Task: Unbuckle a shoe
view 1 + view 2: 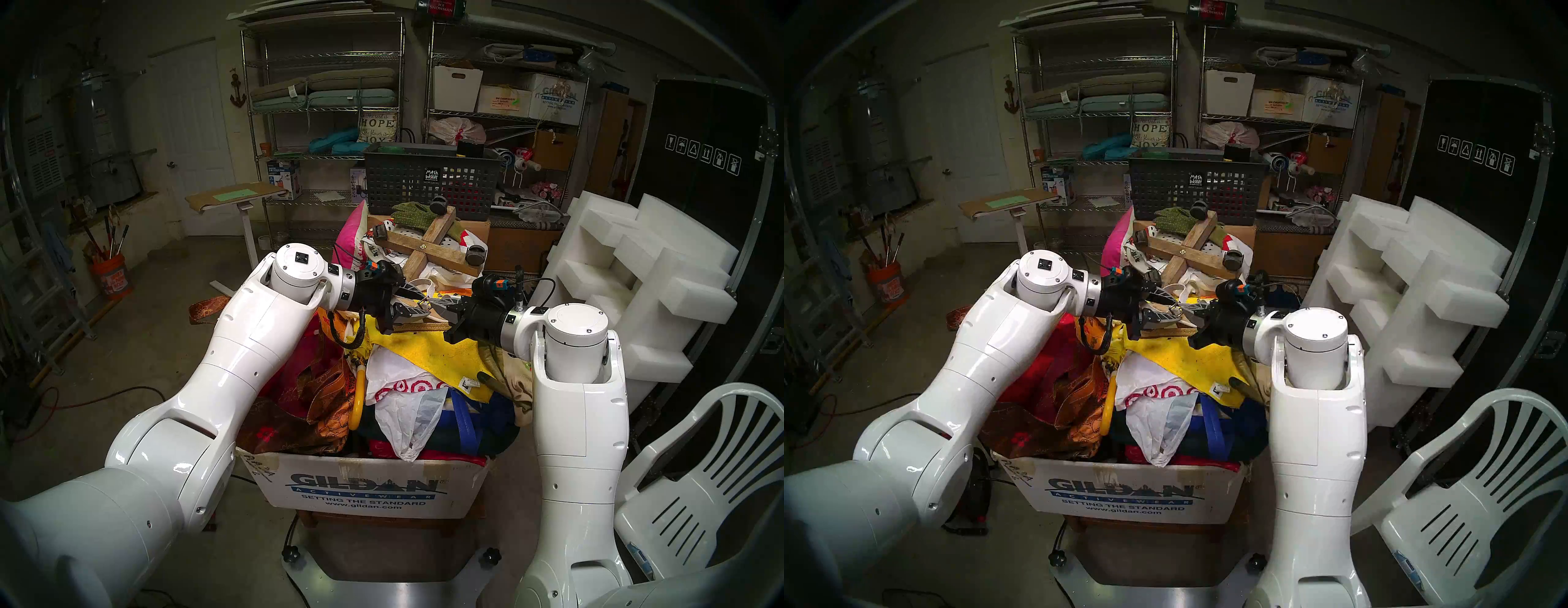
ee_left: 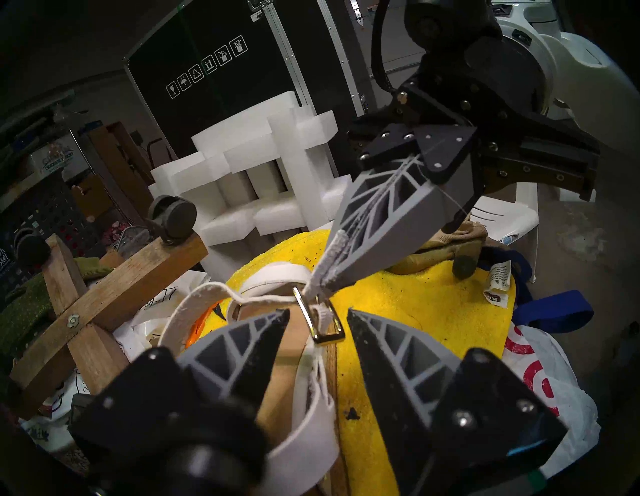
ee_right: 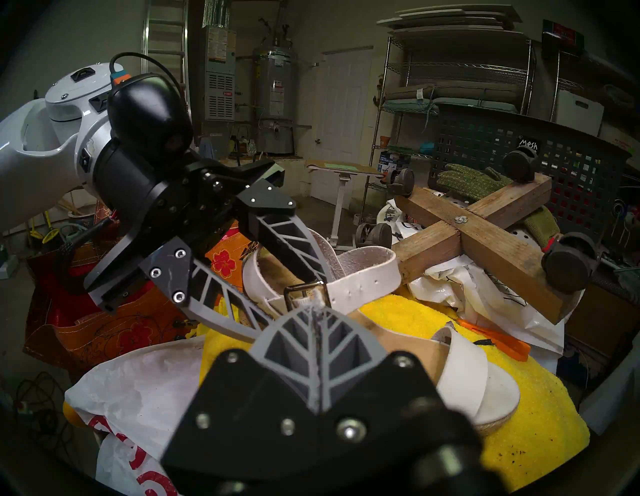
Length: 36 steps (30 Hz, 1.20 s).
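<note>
We note the cream-white strappy sandal (image 3: 460,367) lying on the yellow towel (image 3: 519,398) atop the box. Right end effector (image 2: 323,282) clenched on the strap tail; left end effector (image 2: 317,322) agape around the metal buckle (image 2: 320,320). Next: draw the tail free.

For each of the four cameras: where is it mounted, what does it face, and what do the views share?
Head stereo left: on the head, looking down at both arms over the cluttered box.
Head stereo right: nearly the same picture.
Left wrist: between the left gripper fingers, facing the buckle and right gripper.
Right wrist: behind the shut fingers, facing the left gripper.
Shared: both wrist views show the buckle.
</note>
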### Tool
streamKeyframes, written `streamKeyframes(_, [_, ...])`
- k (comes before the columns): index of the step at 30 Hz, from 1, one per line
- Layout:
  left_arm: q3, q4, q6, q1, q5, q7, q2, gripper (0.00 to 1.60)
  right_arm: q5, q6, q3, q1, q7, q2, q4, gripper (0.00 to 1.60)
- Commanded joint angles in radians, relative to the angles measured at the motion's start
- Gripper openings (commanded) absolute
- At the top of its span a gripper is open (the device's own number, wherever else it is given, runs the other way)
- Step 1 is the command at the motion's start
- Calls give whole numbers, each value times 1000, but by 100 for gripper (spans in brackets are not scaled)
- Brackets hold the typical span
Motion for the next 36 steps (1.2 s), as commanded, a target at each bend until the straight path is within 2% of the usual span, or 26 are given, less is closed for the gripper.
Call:
streamKeyframes(1, [-13,-10,1,-21,-14,-8,-3,100,5,0,0,13,0,-4,-20,0])
streamKeyframes(3, [-14,-8,-2,-19,-14,-12,-2,95,5,0,0,13,1,-4,-20,0])
streamKeyframes(4, [-15,-8,-3,-19,-14,-14,-1,74,5,0,0,13,1,-4,-20,0])
streamKeyframes(5, [-16,-8,-5,-18,-15,-16,0,65,5,0,0,13,1,-4,-20,0])
streamKeyframes(6, [-16,-8,-5,-18,-14,-17,0,50,5,0,0,13,1,-4,-20,0])
streamKeyframes(7, [-17,-8,-5,-18,-14,-18,0,43,5,0,0,13,1,-4,-20,0])
streamKeyframes(8, [-18,-8,-6,-17,-14,-19,0,24,5,0,0,13,1,-4,-20,0])
streamKeyframes(9, [-19,-8,-5,-16,-14,-19,0,16,5,0,0,13,1,-4,-20,0])
streamKeyframes(10, [-19,-10,-5,-15,-14,-20,0,1,5,0,0,13,1,-4,-20,0])
streamKeyframes(36, [-23,0,-19,-8,-5,-33,-3,0,0,1,11,14,-2,0,-21,0])
